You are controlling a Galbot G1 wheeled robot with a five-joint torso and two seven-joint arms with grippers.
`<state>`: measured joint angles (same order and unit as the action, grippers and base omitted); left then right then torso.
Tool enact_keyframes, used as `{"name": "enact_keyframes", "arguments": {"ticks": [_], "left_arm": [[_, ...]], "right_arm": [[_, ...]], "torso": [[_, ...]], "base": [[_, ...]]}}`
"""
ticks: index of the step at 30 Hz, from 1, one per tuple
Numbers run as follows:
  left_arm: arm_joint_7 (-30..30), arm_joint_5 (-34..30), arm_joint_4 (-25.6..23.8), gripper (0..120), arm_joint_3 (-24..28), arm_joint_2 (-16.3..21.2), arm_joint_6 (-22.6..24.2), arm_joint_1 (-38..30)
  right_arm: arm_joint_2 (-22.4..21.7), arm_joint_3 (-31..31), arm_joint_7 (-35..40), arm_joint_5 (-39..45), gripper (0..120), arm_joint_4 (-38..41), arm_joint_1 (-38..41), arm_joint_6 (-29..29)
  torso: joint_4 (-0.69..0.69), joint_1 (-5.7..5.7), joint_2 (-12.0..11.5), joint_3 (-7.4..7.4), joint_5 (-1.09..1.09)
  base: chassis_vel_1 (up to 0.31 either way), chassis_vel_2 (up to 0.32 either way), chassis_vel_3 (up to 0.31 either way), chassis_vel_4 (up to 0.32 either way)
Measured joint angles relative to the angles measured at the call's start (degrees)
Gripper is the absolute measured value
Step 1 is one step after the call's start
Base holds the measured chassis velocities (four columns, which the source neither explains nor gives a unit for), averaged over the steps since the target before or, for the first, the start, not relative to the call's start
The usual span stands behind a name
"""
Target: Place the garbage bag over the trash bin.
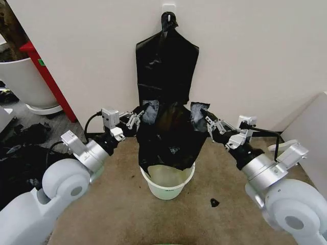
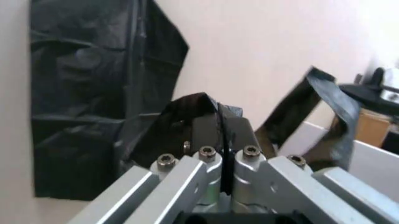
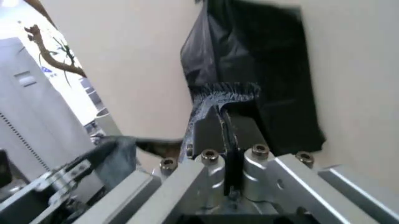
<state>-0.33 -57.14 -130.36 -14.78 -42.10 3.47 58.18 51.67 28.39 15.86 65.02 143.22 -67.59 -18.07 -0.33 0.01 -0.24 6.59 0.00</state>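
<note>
Head view: the trash bin (image 1: 167,185) stands on the brown floor (image 1: 127,214) at the centre, close to the wall (image 1: 245,56). The garbage bag (image 1: 171,133) is held spread above it, its mouth stretched between the two grippers and its lower part hanging down over the bin's far rim and into the opening. The near rim of the bin remains uncovered.

Left gripper (image 1: 137,118): positioned at roughly 10 o'clock from the bin, raised above rim level. Jaws pressed together on the left edge of the bag. The left wrist view confirms this: the gripper (image 2: 221,135) has its two fingers closed flat with a fold of glossy black film pinched between them.

Right gripper (image 1: 208,122): positioned at roughly 2 o'clock from the bin, at a similar height. Jaws likewise pressed together on the right edge of the bag. In the right wrist view the gripper (image 3: 223,128) clamps the film, which bunches into pale stretched creases just beyond the fingertips.

A bunch of flat black bags (image 1: 167,61) hangs from a wall hook (image 1: 168,15) at 12 o'clock, directly behind the held bag. A small black scrap (image 1: 214,203) lies on the floor at about 4 o'clock from the bin. A large white tub (image 1: 23,79) and a red upright panel (image 1: 48,81) stand at far 10 o'clock
</note>
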Motion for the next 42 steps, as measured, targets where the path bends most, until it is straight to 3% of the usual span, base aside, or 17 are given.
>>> {"name": "enact_keyframes", "arguments": {"ticks": [5,16,21,25,30,42], "left_arm": [[-0.1,-0.8,-0.7,0,1.9,-1.2,1.5,-2.9],[-1.2,-9.4,-2.4,0,3.0,0.5,3.8,-13.1],[-1.8,-11.8,0.3,0,6.7,-1.8,5.1,-21.6],[-2.4,-12.5,1.4,0,10.1,-3.6,5.6,-24.0],[-1.9,-9.7,3.3,0,10.7,-4.5,5.1,-21.0],[-0.6,0.5,0.6,0,3.1,-5.3,0.0,2.4]], "right_arm": [[-4.8,2.7,1.3,2.9,0,0.0,1.3,1.3],[-7.9,4.5,3.3,6.2,0,0.0,3.8,2.4],[-8.3,5.8,3.6,7.0,0,0.0,2.8,2.4],[-8.2,6.2,4.0,7.2,0,0.0,1.9,2.3],[-6.9,5.2,4.0,6.7,0,0.0,0.8,1.7],[0.1,0.9,4.1,4.9,0,0.0,-3.4,-1.3]], "torso": [[-0.01,0.00,0.0,0.00,0.00],[0.00,0.00,0.0,0.00,0.01],[-0.01,0.00,0.0,0.01,0.01],[-0.03,0.00,0.0,0.01,0.03],[-0.02,0.00,0.0,0.01,0.02],[-0.01,0.00,0.0,0.00,0.00]], "base": [[0.000,0.000,0.000,0.000],[0.000,0.000,0.000,0.000],[0.000,0.000,0.000,0.000],[0.000,0.000,0.000,0.000],[0.000,0.000,0.000,0.000],[0.000,0.000,0.000,0.000]]}}
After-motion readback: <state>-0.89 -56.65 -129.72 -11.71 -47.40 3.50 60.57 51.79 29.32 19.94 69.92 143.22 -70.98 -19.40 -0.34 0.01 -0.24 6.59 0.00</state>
